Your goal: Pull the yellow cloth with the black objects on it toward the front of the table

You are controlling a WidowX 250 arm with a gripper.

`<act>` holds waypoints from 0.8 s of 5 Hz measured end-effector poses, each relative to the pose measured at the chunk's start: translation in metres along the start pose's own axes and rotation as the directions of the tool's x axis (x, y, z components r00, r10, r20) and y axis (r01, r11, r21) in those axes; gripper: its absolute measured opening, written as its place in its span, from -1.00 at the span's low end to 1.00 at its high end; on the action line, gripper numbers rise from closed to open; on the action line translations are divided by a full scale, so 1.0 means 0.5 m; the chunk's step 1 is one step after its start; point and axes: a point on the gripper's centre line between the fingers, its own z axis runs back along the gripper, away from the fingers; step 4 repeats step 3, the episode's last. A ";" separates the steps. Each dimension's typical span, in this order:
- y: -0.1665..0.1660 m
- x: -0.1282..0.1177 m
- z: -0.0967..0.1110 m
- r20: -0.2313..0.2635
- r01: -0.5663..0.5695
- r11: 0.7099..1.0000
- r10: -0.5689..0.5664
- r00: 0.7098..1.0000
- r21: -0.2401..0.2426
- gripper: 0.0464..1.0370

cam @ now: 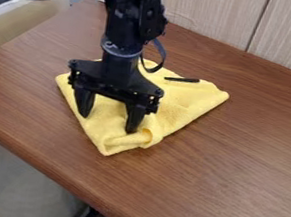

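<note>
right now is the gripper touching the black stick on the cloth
Apart. The camera view shows yellow cloth between the gripper and the black stick, which lies near the cloth's far edge.

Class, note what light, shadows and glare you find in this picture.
Camera view: soft light, no harsh glare on the brown table; faint shadow along the lower right edge of the yellow cloth; the black hand shows few highlights.

Soft, matt yellow cloth (188, 98); smooth, brown wood-grain table (236, 158).
</note>
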 end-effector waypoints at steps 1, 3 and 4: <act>-0.006 0.014 0.041 0.027 0.011 1.000 -0.012 1.000 0.010 0.92; 0.006 0.019 0.135 0.134 -0.005 1.000 0.005 0.991 0.000 0.92; 0.006 0.019 0.135 0.134 -0.005 1.000 0.005 0.991 0.000 0.92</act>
